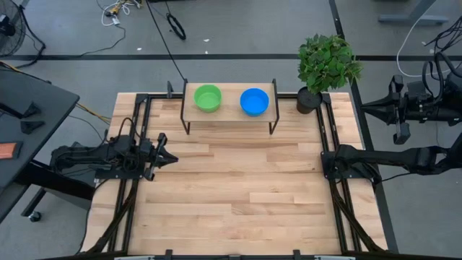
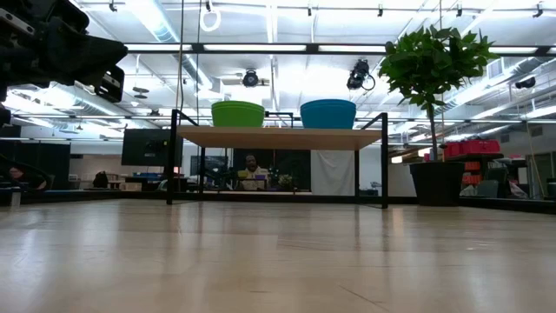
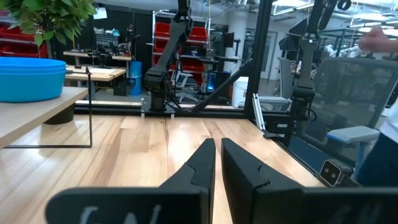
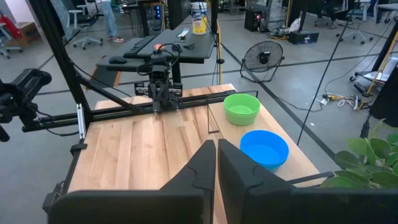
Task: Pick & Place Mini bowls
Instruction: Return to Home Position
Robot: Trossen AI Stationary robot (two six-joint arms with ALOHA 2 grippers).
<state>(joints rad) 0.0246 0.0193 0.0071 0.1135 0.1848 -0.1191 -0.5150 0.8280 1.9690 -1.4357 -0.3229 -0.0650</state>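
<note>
The left gripper [image 1: 172, 157] is held level well above the left side of the wooden table [image 1: 238, 195]. In the left wrist view its two dark fingers [image 3: 202, 163] stand almost together, with only a thin slit between them, and they hold nothing. The right gripper [image 1: 325, 162] is at the right side of the table, opposite to the left one. Its fingers [image 4: 200, 163] are pressed nearly together in the same way and are empty too. Both arms lie drawn in along their own table edges, well apart from each other.

The mini bowls are on the small black-legged shelf [image 1: 231, 102] at the far middle of the table. The green bowls [image 1: 208, 97] sit on the left part of the shelf board and the blue bowls [image 1: 254, 101] on the right part, near each other but not touching. From above, each colour shows as one round shape. In the left wrist view the blue one has layered rims. How many bowls are nested in each colour, I cannot tell.

A potted plant [image 1: 328, 61] stands just beside the right end of the shelf, at the far right corner of the table.
</note>
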